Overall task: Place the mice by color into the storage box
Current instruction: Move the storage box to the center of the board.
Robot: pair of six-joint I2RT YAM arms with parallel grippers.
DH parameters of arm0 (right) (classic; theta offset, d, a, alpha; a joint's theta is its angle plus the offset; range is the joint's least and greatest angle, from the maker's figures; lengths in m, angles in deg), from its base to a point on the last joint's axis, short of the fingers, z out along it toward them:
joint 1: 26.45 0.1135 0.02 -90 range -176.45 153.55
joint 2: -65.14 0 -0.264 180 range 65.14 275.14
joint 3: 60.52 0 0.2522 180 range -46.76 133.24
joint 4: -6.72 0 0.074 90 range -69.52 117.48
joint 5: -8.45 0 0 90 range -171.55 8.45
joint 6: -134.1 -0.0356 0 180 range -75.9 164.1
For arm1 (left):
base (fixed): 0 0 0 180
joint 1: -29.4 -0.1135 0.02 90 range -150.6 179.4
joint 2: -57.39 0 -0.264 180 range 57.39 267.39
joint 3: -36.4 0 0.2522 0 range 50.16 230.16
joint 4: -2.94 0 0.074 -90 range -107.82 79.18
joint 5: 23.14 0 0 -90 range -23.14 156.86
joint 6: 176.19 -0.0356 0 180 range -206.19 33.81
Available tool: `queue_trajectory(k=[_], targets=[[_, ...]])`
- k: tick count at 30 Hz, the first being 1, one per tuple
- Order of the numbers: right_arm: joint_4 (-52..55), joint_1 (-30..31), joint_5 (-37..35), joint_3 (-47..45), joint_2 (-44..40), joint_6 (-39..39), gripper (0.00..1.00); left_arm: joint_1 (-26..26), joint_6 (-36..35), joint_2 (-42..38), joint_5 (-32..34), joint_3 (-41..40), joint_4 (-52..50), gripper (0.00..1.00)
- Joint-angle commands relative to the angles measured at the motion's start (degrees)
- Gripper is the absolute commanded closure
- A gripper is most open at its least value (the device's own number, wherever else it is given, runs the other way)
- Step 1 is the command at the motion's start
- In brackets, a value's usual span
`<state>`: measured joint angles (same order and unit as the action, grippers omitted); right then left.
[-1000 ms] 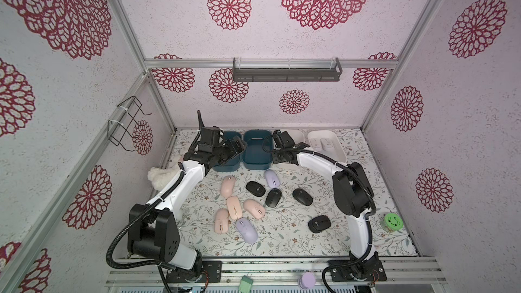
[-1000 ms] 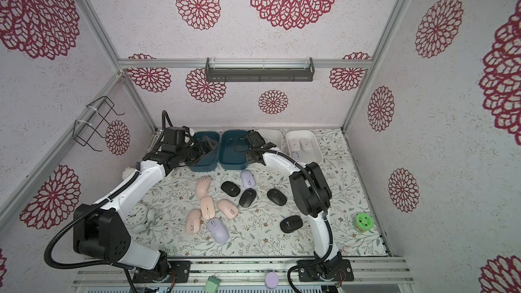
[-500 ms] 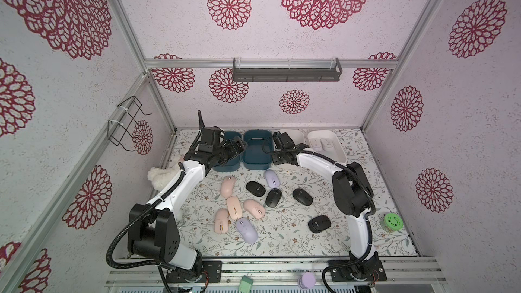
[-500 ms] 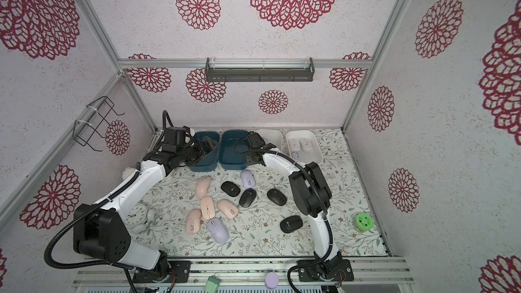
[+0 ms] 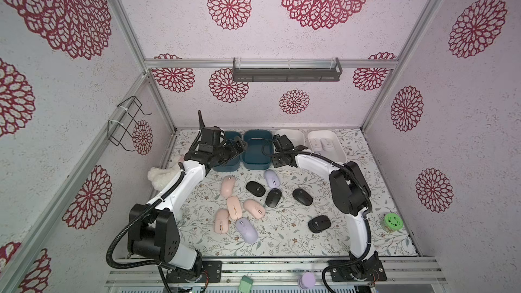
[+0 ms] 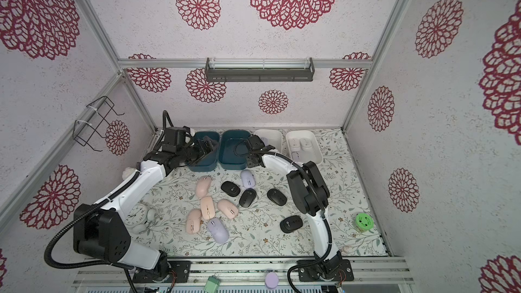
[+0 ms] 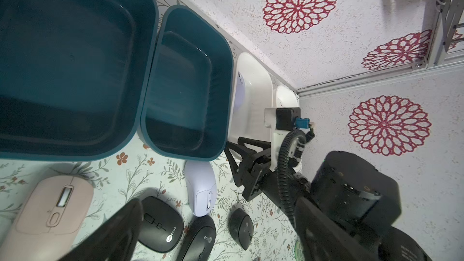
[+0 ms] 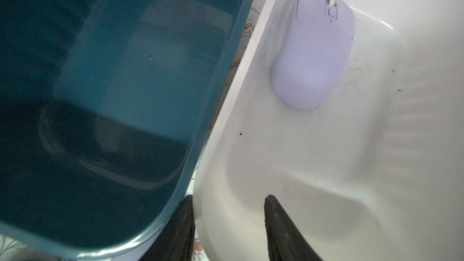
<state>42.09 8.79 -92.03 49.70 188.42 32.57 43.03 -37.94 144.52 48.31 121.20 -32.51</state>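
Observation:
Several peach-pink mice point(image 5: 234, 207), black mice point(image 5: 255, 188) and two lavender mice point(image 5: 271, 178) lie loose on the floral mat. Along the back wall stand two teal storage boxes point(image 5: 255, 150) and two white ones point(image 5: 293, 136). One lavender mouse point(image 8: 313, 48) lies in the inner white box, and white mice point(image 5: 324, 143) lie in the outer one. My right gripper point(image 8: 228, 224) hangs over the inner white box's near corner, its jaws a little apart and empty. My left gripper point(image 7: 221, 234) is wide open and empty above the left teal box's point(image 7: 140, 89) near edge.
A white plush toy point(image 5: 163, 176) lies by the left wall and an alarm clock point(image 6: 138, 215) stands under the left arm. A green-lidded jar point(image 5: 392, 221) sits at the right edge. A dark shelf point(image 5: 286, 70) and a wire rack point(image 5: 127, 125) hang on the walls.
My right gripper's jaws have narrowed and it has moved slightly down. The left arm has stayed still.

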Motion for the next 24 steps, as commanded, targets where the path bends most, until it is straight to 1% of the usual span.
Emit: queue_trajectory(k=[1, 4, 11, 14, 17, 20, 24], targets=[[0.4, -0.2, -0.6, 1.4, 0.6, 2.7, 0.56, 0.3, -0.1, -0.1, 0.0, 1.0, 0.9, 0.03], [0.4, -0.2, -1.4, 0.5, -0.2, 3.2, 0.62, 0.3, 0.0, 0.1, -0.2, 1.2, 0.9, 0.03], [-0.9, -0.1, -0.3, -4.6, -4.2, 3.9, 0.7, 0.3, 0.3, 0.1, -0.8, 1.2, 1.1, 0.03], [-1.7, -0.1, 0.4, -7.7, -6.3, 5.4, 0.75, 0.4, 0.2, 0.1, -0.5, 1.2, 1.1, 0.03], [-2.0, -0.1, 0.6, -10.8, -8.2, 7.3, 0.79, 0.5, 0.2, 0.2, -0.7, 1.2, 1.0, 0.03], [-1.4, -0.2, 0.8, -13.2, -9.9, 9.2, 0.81, 0.6, 0.0, 0.2, -0.3, 1.2, 1.0, 0.03], [-0.5, -0.4, 1.0, -15.7, -11.4, 11.6, 0.8, 0.9, 0.0, 0.4, -0.6, 1.3, 1.0, 0.03]])
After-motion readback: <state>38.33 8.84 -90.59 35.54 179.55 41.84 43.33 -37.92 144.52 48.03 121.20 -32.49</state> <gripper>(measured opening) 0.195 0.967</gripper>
